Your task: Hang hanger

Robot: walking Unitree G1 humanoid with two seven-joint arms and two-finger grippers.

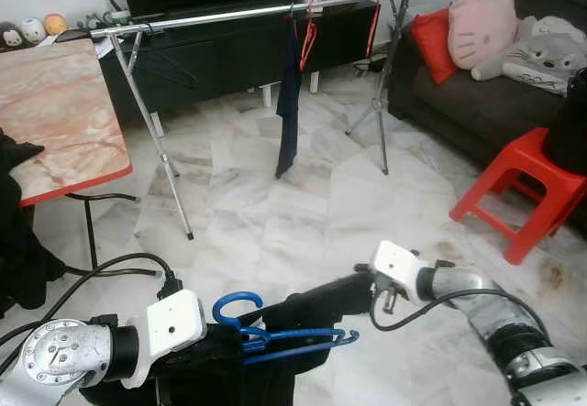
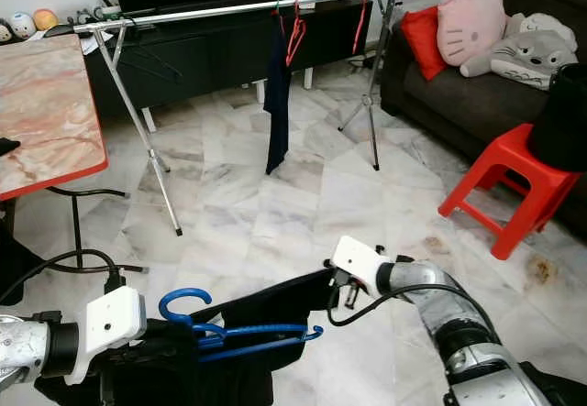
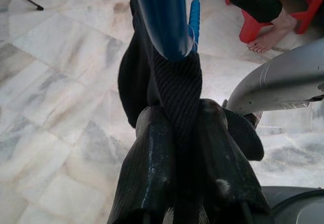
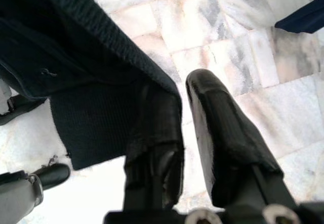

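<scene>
The blue plastic hanger (image 1: 275, 331) with its curved hook is low in front of the robot, well short of the long silver metal clothes rail (image 1: 248, 12) that spans the far side of the white marbled tile floor (image 1: 303, 213), so the hanging itself is not yet done. A black knitted garment (image 1: 275, 351) is draped around the hanger, and the job seems to be at the carrying or dressing stage rather than the final placing. The left gripper (image 3: 177, 148) has its two black fingers clenched on a ribbed fold of the garment right beneath the hanger's blue neck, as the left wrist view shows close up. The right gripper (image 4: 182, 133) reaches in from the other side at the garment's outer edge; in the right wrist view one finger lies against the knitted hem while the other stands apart from it over bare floor, so the fingers look parted and, as far as I can judge, not gripping anything firmly. On the rail a dark navy cloth (image 1: 289, 104) already hangs beside a red hanger (image 1: 308, 35), and another red hanger (image 1: 373, 21) hangs near the rail's right end, leaving free rail between the left stand and the navy cloth. What is left, by my reading, is to settle the garment, cross the floor, lift the hook and set it over the rail. A red plastic stool (image 1: 523, 186) stands well to the right, beside the dark sofa (image 1: 459, 104).
</scene>
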